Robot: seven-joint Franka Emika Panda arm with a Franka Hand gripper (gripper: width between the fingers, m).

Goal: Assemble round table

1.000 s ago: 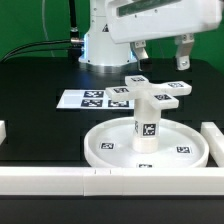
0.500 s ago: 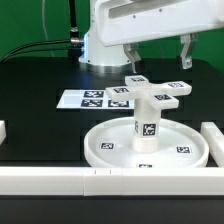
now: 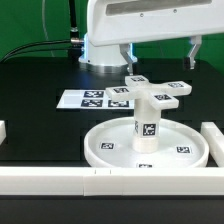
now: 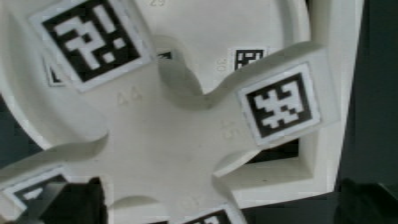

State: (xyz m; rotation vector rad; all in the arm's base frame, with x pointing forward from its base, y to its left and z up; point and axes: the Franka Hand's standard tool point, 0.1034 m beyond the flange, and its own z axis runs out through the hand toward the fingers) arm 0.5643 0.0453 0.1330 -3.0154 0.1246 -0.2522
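My gripper (image 3: 160, 52) open, empty, above one matte white cross-shaped foot (image 3: 153, 91) atop one cylindrical leg (image 3: 146, 125), upright in one rimmed disc (image 3: 103, 146).

The leg (image 3: 146, 122) is stood in the disc (image 3: 105, 148); the foot (image 3: 152, 91) is set atop, with the marker board (image 3: 88, 99) behind.
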